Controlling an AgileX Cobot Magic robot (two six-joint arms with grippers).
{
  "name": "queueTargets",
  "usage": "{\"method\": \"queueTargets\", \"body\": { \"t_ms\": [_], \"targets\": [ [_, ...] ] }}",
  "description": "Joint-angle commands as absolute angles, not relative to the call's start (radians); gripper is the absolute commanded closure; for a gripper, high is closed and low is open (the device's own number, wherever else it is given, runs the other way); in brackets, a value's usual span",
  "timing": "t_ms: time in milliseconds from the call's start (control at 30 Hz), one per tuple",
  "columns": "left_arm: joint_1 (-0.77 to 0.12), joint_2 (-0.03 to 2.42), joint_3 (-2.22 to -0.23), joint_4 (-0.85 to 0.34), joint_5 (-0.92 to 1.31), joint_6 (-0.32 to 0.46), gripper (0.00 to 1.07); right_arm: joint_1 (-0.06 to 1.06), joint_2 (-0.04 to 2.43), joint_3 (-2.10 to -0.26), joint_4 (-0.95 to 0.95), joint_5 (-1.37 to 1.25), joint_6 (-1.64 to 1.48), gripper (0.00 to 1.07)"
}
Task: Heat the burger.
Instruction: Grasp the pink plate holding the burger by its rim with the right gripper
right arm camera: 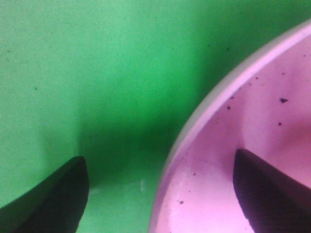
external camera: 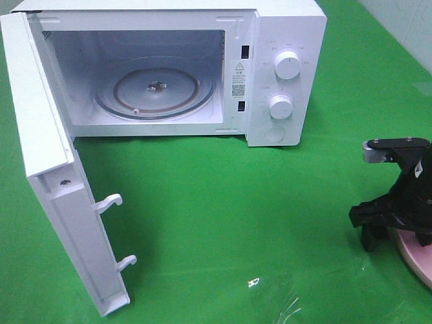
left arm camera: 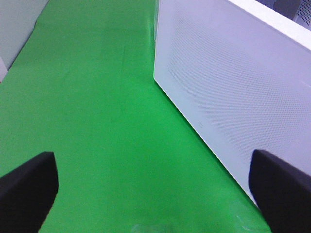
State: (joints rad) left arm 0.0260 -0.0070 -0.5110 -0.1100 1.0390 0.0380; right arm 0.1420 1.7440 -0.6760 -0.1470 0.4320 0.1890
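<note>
The burger shows in no view. My right gripper (external camera: 398, 236) hangs low at the right edge of the exterior view, over the rim of the pink plate (external camera: 413, 260). In the right wrist view its jaws (right arm camera: 159, 160) stand open and straddle the plate's rim (right arm camera: 204, 116): one finger is over the green cloth, the other over the plate's bare inside. Nothing is between them but the rim. My left gripper (left arm camera: 153, 158) is open and empty above green cloth, beside the outer face of the microwave door (left arm camera: 233, 82); it lies outside the exterior view.
The white microwave (external camera: 283, 67) stands at the back with its door (external camera: 47, 169) swung wide to the left. Its glass turntable (external camera: 155, 88) is bare. Green cloth (external camera: 236, 202) covers the table between microwave and plate.
</note>
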Motion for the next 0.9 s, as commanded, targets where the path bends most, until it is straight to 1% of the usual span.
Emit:
{"method": "queueTargets", "body": {
  "t_ms": [33, 67, 100, 133, 167, 200, 233, 267, 300, 333, 367, 400, 433, 467, 500, 533, 900],
  "targets": [
    [0.029, -0.024, -0.509, -0.113, 1.035, 0.040, 0.06, 0.137, 1.751, -0.670, -0.210, 0.423, 0.243, 0.32],
    [0.029, -0.024, -0.509, -0.113, 1.035, 0.040, 0.06, 0.137, 1.751, -0.670, -0.254, 0.428, 0.287, 0.34],
    [0.029, -0.024, -0.509, -0.113, 1.035, 0.040, 0.06, 0.137, 1.751, -0.670, -0.254, 0.428, 0.287, 0.34],
    [0.029, -0.024, -0.509, -0.113, 1.035, 0.040, 0.06, 0.137, 1.751, -0.670, -0.292, 0.435, 0.327, 0.39],
    [0.029, -0.024, -0.509, -0.113, 1.035, 0.040, 0.06, 0.137, 1.751, -0.670, -0.292, 0.435, 0.327, 0.39],
    [0.029, -0.024, -0.509, -0.113, 1.035, 0.040, 0.06, 0.137, 1.751, -0.670, -0.317, 0.445, 0.364, 0.47],
    [0.029, -0.024, -0.509, -0.113, 1.035, 0.040, 0.06, 0.137, 1.751, -0.670, -0.317, 0.445, 0.364, 0.47],
    [0.029, -0.024, -0.509, -0.113, 1.035, 0.040, 0.06, 0.137, 1.751, -0.670, -0.316, 0.451, 0.372, 0.57],
    [0.029, -0.024, -0.509, -0.113, 1.035, 0.040, 0.06, 0.137, 1.751, -0.670, -0.315, 0.453, 0.372, 0.62],
    [0.029, -0.024, -0.509, -0.113, 1.035, 0.040, 0.06, 0.137, 1.751, -0.670, -0.315, 0.453, 0.372, 0.62],
    [0.029, -0.024, -0.509, -0.113, 1.035, 0.040, 0.06, 0.137, 1.751, -0.670, -0.312, 0.458, 0.372, 0.76],
    [0.029, -0.024, -0.509, -0.113, 1.035, 0.040, 0.06, 0.137, 1.751, -0.670, -0.312, 0.458, 0.372, 0.76],
    [0.029, -0.024, -0.509, -0.113, 1.035, 0.040, 0.06, 0.137, 1.751, -0.670, -0.312, 0.464, 0.372, 0.90],
    [0.029, -0.024, -0.509, -0.113, 1.035, 0.040, 0.06, 0.137, 1.751, -0.670, -0.312, 0.464, 0.372, 0.90],
    [0.029, -0.024, -0.509, -0.113, 1.035, 0.040, 0.06, 0.137, 1.751, -0.668, -0.312, 0.469, 0.369, 1.01],
    [0.029, -0.024, -0.509, -0.113, 1.035, 0.040, 0.06, 0.137, 1.751, -0.661, -0.312, 0.468, 0.368, 1.07],
    [0.029, -0.024, -0.509, -0.113, 1.035, 0.040, 0.06, 0.140, 1.747, -0.642, -0.304, 0.439, 0.373, 1.07]
  ]
}}
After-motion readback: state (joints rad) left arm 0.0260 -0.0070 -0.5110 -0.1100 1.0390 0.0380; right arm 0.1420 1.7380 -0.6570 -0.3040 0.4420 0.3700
